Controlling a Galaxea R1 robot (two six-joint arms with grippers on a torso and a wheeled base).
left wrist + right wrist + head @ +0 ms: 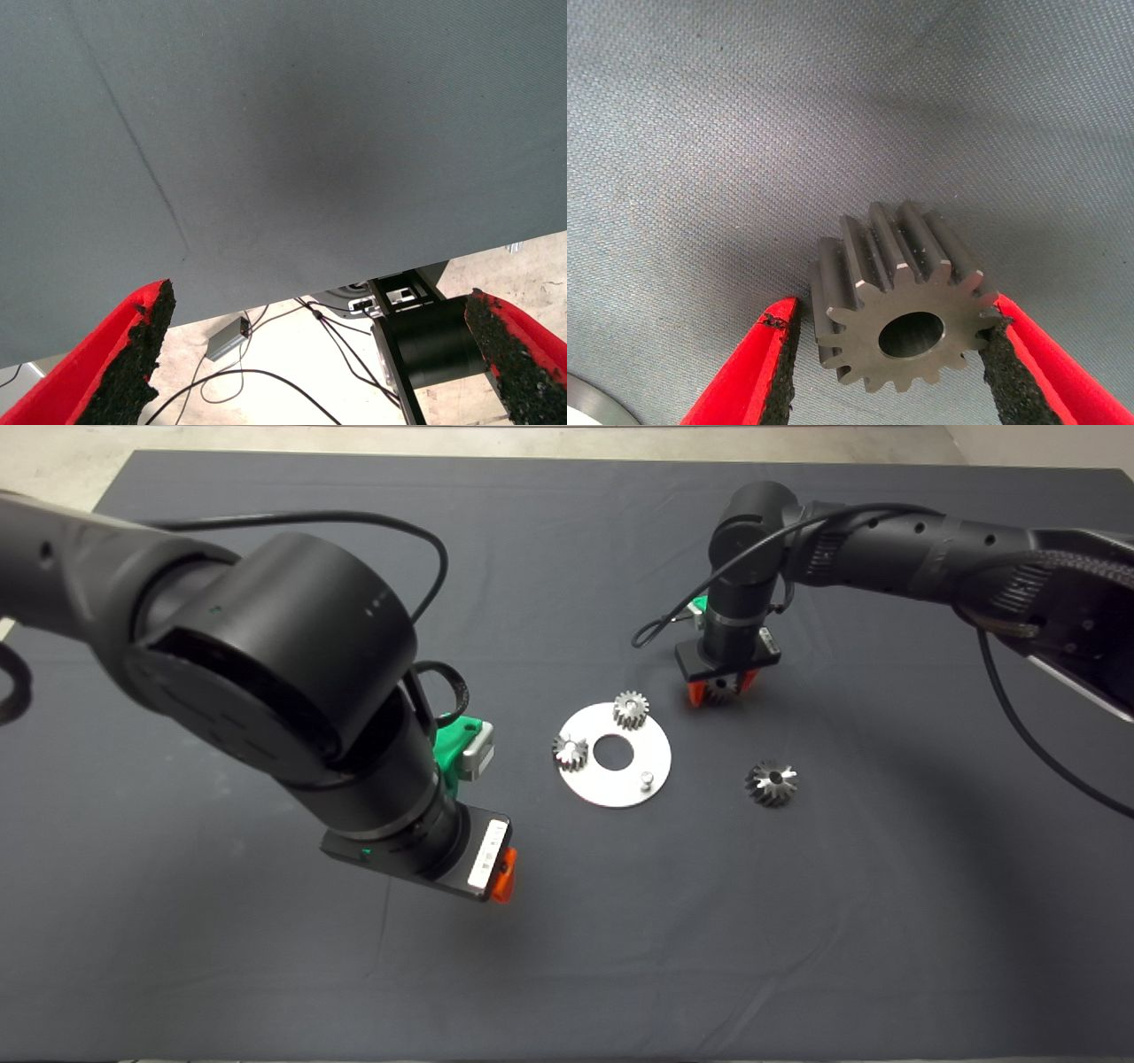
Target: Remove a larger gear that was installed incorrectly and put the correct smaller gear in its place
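Removal looks done, since we see the larger gear (pixel 772 783) lying off the plate (pixel 611 786) while our right gripper (pixel 719 690) brackets the smaller gear (pixel 902 301), fingers not visibly clamped, the peg (pixel 647 780) bare, and the left gripper (pixel 319 354) spread wide.

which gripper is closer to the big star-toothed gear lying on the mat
Right. The right gripper is just beyond the plate, up and left of the big gear, with a small gear between its fingers. The left gripper hangs far across the plate.
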